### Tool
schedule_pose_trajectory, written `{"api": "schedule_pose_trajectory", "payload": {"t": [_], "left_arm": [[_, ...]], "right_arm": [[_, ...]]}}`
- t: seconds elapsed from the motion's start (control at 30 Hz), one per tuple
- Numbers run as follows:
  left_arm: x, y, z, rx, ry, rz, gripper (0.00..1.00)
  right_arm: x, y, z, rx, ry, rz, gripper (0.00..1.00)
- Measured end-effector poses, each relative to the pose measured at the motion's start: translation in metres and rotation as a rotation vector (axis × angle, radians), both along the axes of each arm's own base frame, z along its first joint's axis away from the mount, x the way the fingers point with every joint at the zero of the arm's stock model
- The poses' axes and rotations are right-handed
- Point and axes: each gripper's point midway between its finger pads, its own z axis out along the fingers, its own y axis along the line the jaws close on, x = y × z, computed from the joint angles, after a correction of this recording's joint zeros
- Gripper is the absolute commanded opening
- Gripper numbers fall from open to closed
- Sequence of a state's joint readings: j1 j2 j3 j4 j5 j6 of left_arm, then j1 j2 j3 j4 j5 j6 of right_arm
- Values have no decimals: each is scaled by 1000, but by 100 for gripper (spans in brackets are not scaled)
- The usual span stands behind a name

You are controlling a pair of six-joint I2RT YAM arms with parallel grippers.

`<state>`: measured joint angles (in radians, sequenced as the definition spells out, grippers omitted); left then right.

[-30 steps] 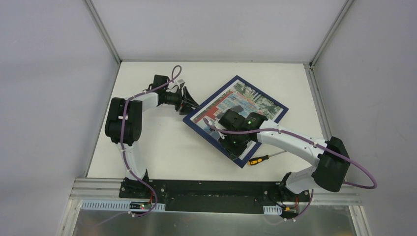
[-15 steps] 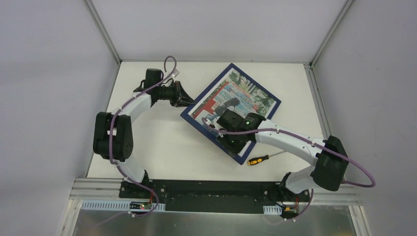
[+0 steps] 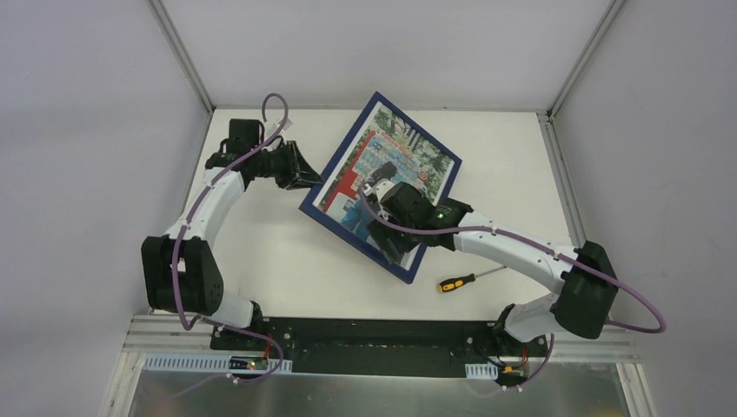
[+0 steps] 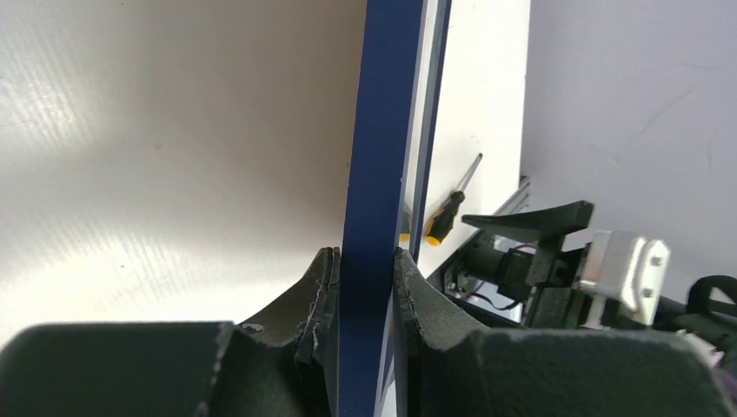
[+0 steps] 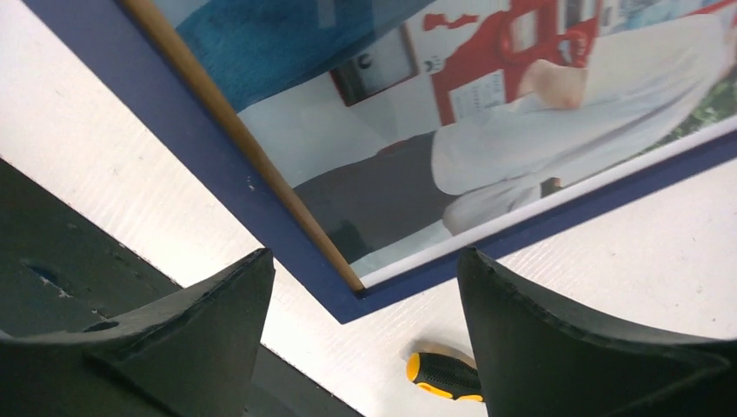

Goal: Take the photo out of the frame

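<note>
The dark-blue frame (image 3: 341, 151) with the colourful photo (image 3: 391, 156) inside it is tilted, its left and far side lifted off the white table. My left gripper (image 3: 308, 178) is shut on the frame's left edge. In the left wrist view the blue edge (image 4: 382, 130) runs straight up between the two pads of the left gripper (image 4: 365, 256). My right gripper (image 3: 393, 245) hovers over the photo's near part. In the right wrist view the right gripper (image 5: 365, 261) is open and holds nothing, and the frame's near corner (image 5: 228, 174) and the photo (image 5: 487, 130) lie below it.
A screwdriver with a black and yellow handle (image 3: 456, 282) lies on the table just right of the frame's near corner, and also shows as the screwdriver (image 5: 443, 375) under the right fingers. Grey walls enclose the table on three sides.
The left gripper closed on the frame's left edge and pulled it up and toward the back left, so the frame turned and tilted. The right gripper opened.
</note>
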<state>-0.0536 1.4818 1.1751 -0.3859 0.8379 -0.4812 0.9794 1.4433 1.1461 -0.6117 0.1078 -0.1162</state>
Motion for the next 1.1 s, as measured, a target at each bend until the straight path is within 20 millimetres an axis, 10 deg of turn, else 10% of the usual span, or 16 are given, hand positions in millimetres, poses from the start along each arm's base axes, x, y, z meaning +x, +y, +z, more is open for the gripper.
{"api": "schedule_pose_trajectory", "payload": {"t": [0.37,0.63,1.1], "left_arm": [[-22,11,25,101,-77,58,0],[-33,13,35,120,-86,108,0],[-46,13,25,112,-25,171,0]], "right_arm": [[23,-7,43,271,-13,-330,99],[-21,44,28,179,-199,-171,99],[0,115,42,-39,-669,-163,88]]}}
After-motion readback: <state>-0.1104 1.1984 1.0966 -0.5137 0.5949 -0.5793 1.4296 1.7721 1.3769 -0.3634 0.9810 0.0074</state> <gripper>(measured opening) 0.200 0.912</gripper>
